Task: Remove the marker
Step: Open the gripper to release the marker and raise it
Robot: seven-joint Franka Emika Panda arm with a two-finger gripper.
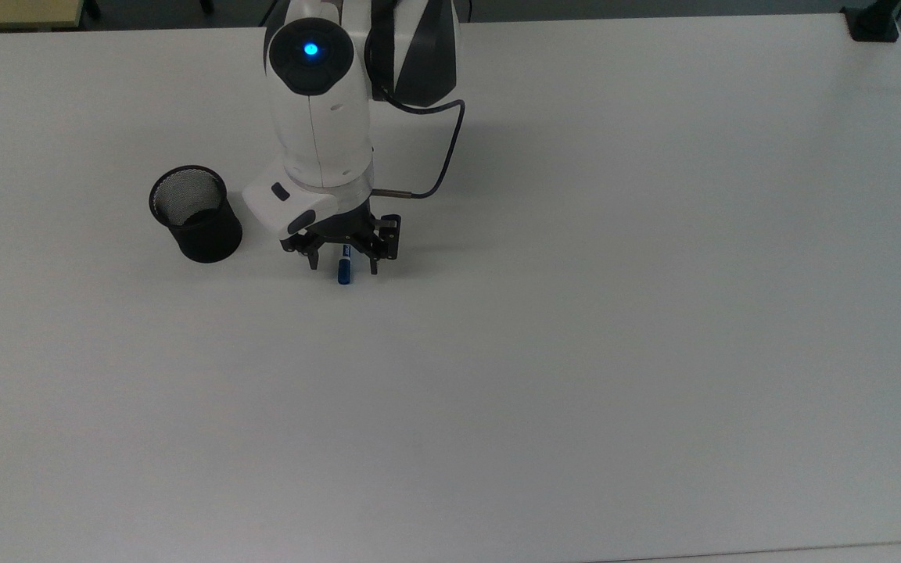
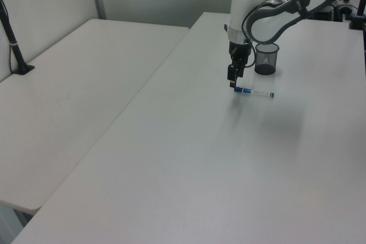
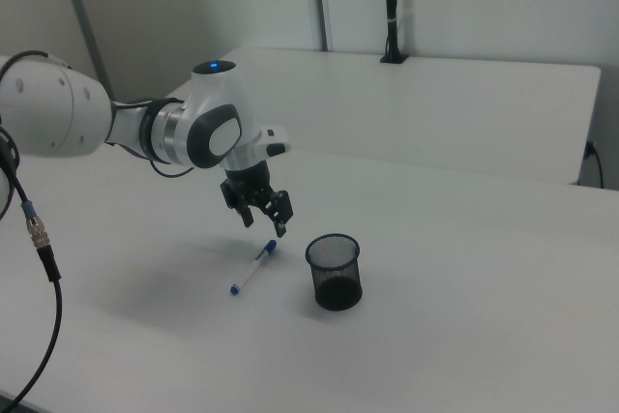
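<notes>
The marker lies flat on the white table, out of the black mesh cup and a short way from it. In the top view it is to the cup's right, with just its blue cap end poking out from under the arm. In the right view its whole length shows: white barrel, blue at both ends, lying slantwise to the cup's left and not touching it. In the left view the marker stretches across the table in front of the cup.

The gripper hangs just above the marker's capped end, its two fingers spread apart and holding nothing. In the top view the blue cap sits in the gap between the fingertips (one finger on either side of it, neither pressing on it). The right view shows the gripper clear of the table, above and slightly behind the marker, to the cup's upper left.

The cup stands upright with its mouth open upward. A dark cable loops off the arm above the gripper, well to the cup's right in the top view.
</notes>
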